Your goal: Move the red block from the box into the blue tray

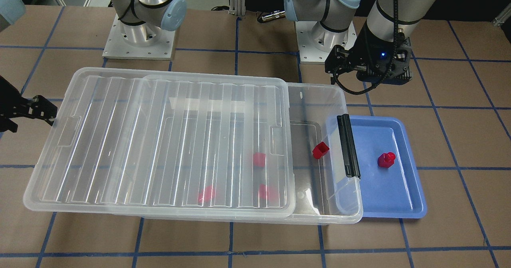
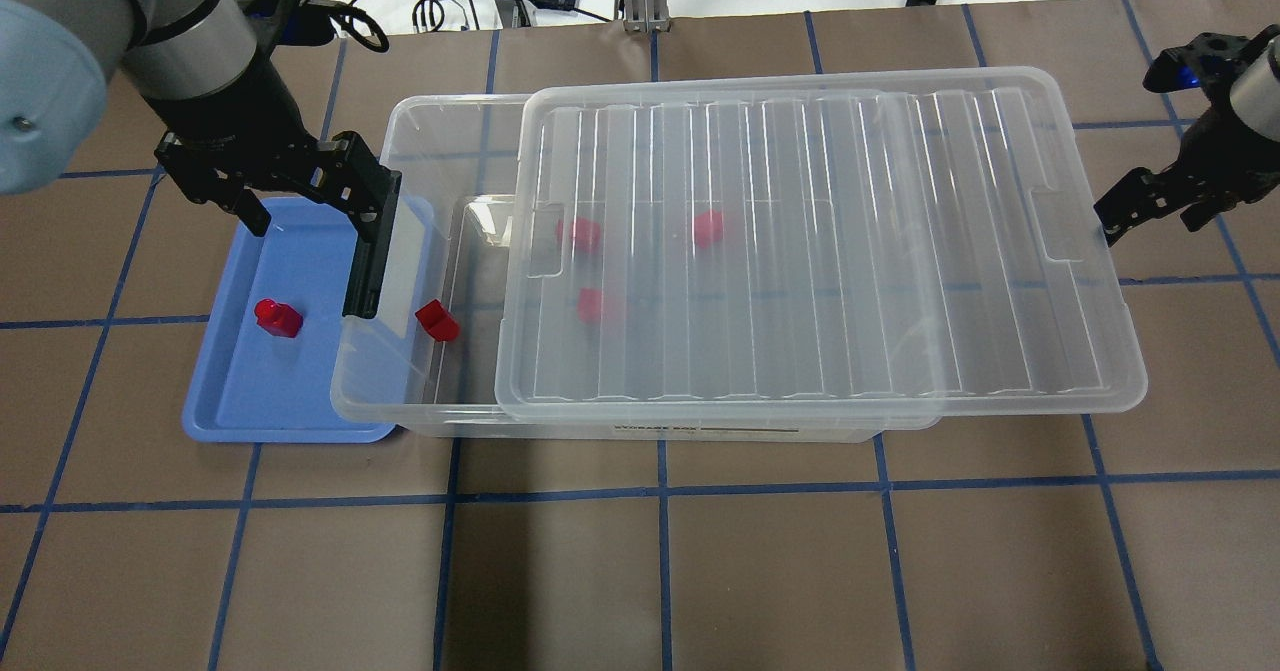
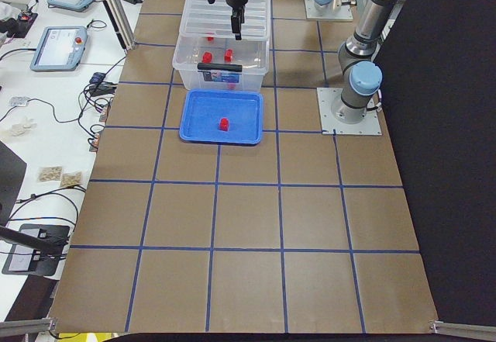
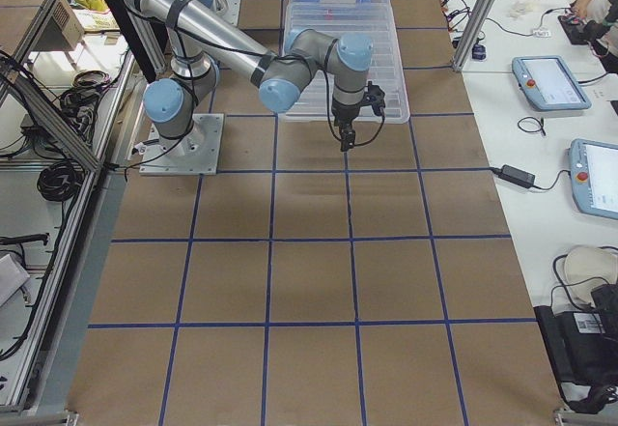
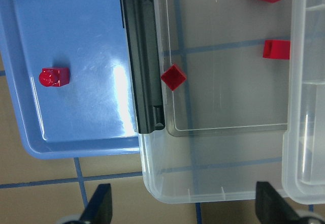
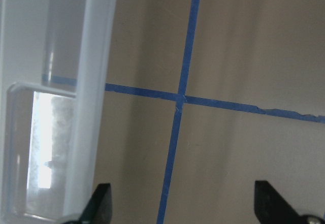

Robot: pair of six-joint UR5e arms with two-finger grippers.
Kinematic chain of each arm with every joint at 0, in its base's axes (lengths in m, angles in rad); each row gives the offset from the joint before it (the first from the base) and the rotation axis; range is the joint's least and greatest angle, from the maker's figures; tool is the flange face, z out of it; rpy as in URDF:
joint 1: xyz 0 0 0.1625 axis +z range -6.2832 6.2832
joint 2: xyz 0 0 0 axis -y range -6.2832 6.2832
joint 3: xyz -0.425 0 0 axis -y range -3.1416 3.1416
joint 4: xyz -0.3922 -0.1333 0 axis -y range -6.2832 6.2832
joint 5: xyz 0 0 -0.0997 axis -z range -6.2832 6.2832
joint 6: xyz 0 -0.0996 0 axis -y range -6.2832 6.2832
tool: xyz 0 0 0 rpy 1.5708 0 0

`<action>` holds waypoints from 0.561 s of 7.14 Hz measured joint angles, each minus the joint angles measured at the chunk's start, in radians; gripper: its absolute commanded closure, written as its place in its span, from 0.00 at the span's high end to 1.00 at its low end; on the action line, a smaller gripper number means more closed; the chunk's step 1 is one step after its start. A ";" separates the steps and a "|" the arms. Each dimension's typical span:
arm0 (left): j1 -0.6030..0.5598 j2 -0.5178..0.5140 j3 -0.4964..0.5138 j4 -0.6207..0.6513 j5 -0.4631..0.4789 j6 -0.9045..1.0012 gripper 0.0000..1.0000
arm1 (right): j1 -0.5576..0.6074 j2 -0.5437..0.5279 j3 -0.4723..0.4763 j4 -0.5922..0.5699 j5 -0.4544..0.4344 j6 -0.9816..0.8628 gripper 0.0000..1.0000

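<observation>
The red block (image 1: 386, 159), with its round stud, lies inside the blue tray (image 1: 383, 196); it also shows in the overhead view (image 2: 277, 318) and the left wrist view (image 5: 54, 76). The clear box (image 2: 440, 131) sits beside the tray (image 2: 270, 391), its ribbed lid (image 2: 820, 251) slid toward my right side, leaving the latch end uncovered. My left gripper (image 2: 305, 206) is open and empty, hovering above the tray's far edge and the box's black latch bar (image 5: 144, 56). My right gripper (image 2: 1150, 213) is open and empty beside the lid's other end.
A plain red cube (image 2: 436, 320) lies in the box's uncovered end near the latch. Three more red blocks (image 2: 580, 233) lie under the lid. The box's end overhangs the tray's rim. Brown paper with blue tape lines (image 6: 177, 102) covers the table.
</observation>
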 measured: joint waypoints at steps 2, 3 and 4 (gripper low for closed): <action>0.007 0.001 -0.002 -0.001 0.005 0.001 1.00 | 0.047 0.003 0.000 0.002 0.000 0.051 1.00; 0.007 0.002 -0.004 -0.001 0.005 0.000 1.00 | 0.080 0.004 0.000 0.002 0.000 0.088 1.00; 0.008 0.003 -0.005 0.000 0.003 0.000 1.00 | 0.111 0.005 0.000 0.001 0.000 0.119 1.00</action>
